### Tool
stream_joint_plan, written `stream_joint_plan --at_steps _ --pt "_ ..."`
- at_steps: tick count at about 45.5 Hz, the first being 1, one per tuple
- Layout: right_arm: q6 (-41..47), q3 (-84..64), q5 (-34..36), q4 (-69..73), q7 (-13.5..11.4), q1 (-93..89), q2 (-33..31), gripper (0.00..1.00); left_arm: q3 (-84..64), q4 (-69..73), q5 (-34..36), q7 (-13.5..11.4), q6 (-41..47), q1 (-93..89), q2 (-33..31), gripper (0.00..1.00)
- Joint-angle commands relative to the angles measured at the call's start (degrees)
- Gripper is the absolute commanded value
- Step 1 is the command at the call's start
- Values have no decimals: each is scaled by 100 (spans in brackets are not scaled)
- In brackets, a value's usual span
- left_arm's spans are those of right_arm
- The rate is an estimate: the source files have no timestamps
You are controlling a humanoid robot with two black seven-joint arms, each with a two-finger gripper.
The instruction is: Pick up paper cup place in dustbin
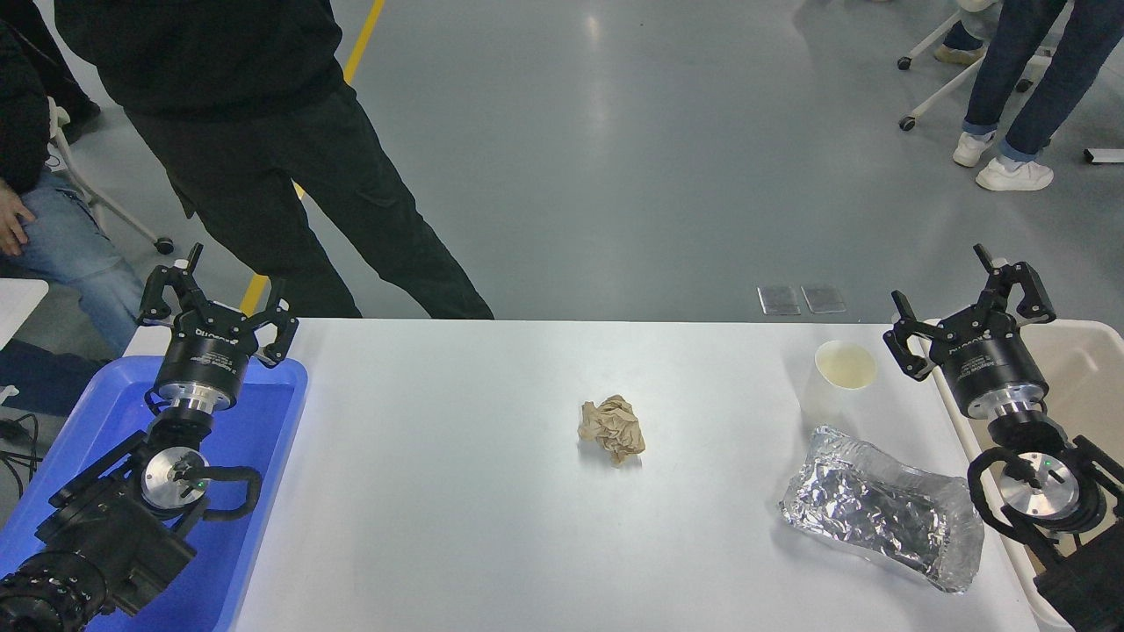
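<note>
Standing cup: the paper cup (841, 379) sat upright on the white table (457, 527), near its far right corner, mouth up, long axis vertical.
Way from claw: it lay just left of the right gripper (966, 303), whose fingers were spread apart and empty.
Nearer arm: the right, I'd judge; the left gripper (215, 294), also spread, hung over the blue tray (263, 491), well apart.
Neighbours: foil bag (882, 509) just nearside of the cup; paper ball (612, 427) mid-table.
Cut off: the dustbin (1084, 369) ran past the right edge, partly behind the arm.

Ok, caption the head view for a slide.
Open right hand hovers beside upright paper cup, dustbin at table's right.
</note>
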Motion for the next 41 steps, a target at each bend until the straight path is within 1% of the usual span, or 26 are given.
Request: stream_joint_plan --at_steps 1,7,29,35,41 --pt "0 14 71 -14 -1 28 8 100 0 1 0 -3 -4 6 0 98" --pt "0 5 177 -14 -1 28 8 100 0 1 0 -3 5 6 0 98" --pt "-35 -83 186 100 -10 133 -80 100 -9 1 -9 -3 5 -3 0 98" --pt "-79 -679 326 127 -1 159 -440 100 -9 -8 -9 -3 5 -3 0 98" --pt "-35 -2075 1064 206 -1 510 -1168 100 -9 -8 -9 -3 5 -3 0 98"
